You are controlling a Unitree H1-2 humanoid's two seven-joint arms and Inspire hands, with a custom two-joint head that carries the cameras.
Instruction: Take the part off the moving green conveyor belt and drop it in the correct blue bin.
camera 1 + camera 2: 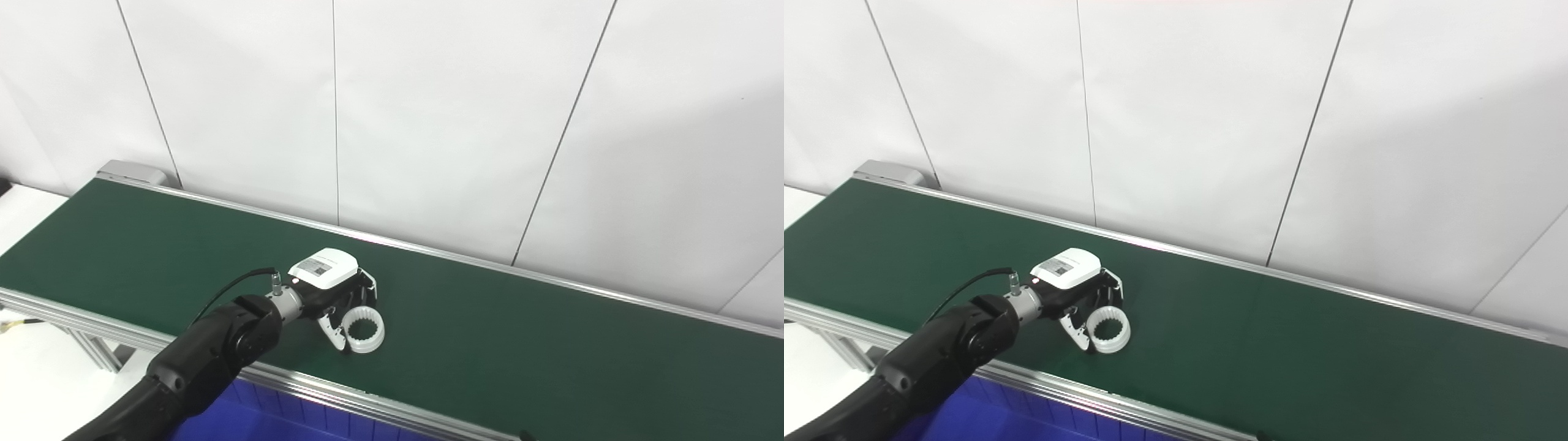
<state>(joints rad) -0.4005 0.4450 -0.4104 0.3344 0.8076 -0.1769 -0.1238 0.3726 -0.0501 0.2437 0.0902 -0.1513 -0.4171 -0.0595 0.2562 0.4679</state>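
A white toothed ring (364, 331) lies flat on the green conveyor belt (520, 343), near its front rail. My left hand (343, 300), black with a white labelled back, reaches over the belt from the lower left. Its thumb (334, 331) is at the ring's left side and its fingers (369, 294) are still raised behind the far rim, so the hand is open around the ring, which rests on the belt. The same open hand shows in the right eye view, with the ring (1108, 331) at the hand (1078, 291). My right hand is out of sight.
A blue bin (275, 422) sits below the belt's front aluminium rail (367, 401), partly hidden by my left arm. A white panelled wall (429, 122) stands right behind the belt. The belt's end plate (131, 171) is at the far left.
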